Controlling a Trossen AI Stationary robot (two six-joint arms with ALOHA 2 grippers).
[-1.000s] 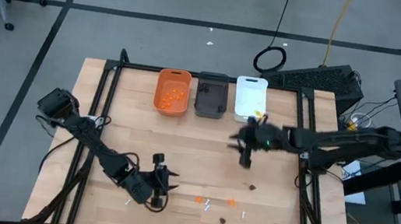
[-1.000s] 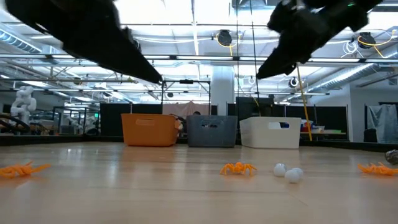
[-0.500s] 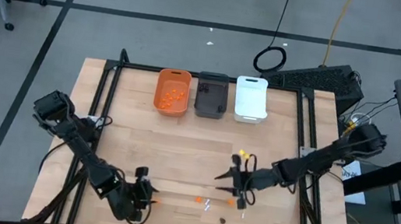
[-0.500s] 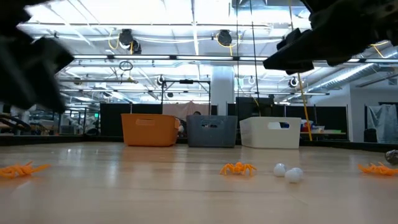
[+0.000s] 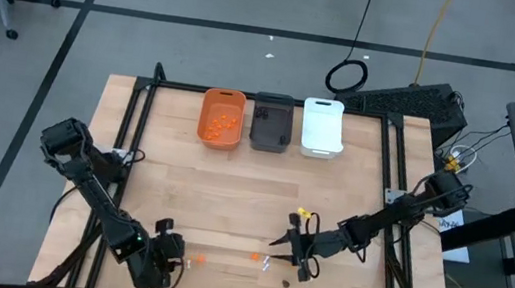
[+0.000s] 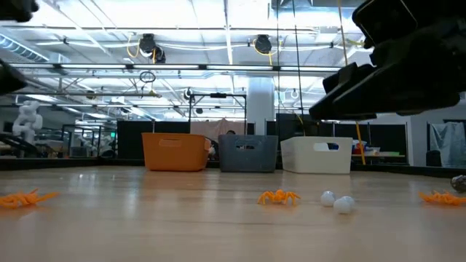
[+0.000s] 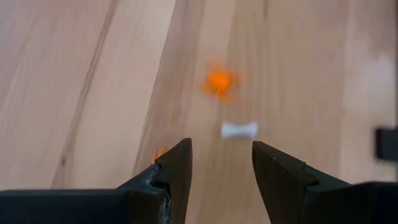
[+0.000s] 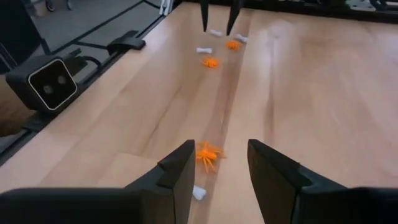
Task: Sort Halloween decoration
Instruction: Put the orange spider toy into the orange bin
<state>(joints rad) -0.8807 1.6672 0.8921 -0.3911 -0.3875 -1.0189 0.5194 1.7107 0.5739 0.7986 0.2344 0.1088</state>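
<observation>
The left hand point(image 5: 182, 261) is held spread and empty at the lower left of the surface point(image 5: 172, 177); the right hand point(image 5: 295, 251), also spread, is held lower centre. Halloween decoration point(image 5: 256, 257) is scattered between them, with more seen in the orange bin point(image 5: 222, 118) at the top.

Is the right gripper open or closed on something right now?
Open and empty: the right gripper shows a clear gap between its fingers, with an orange spider on the table beyond.

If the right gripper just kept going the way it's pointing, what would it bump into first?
Most likely the orange spider lying on the table just ahead of the right gripper, whose jaws stand open and empty. Depth is hard to judge; a small white piece lies beside it.
</observation>
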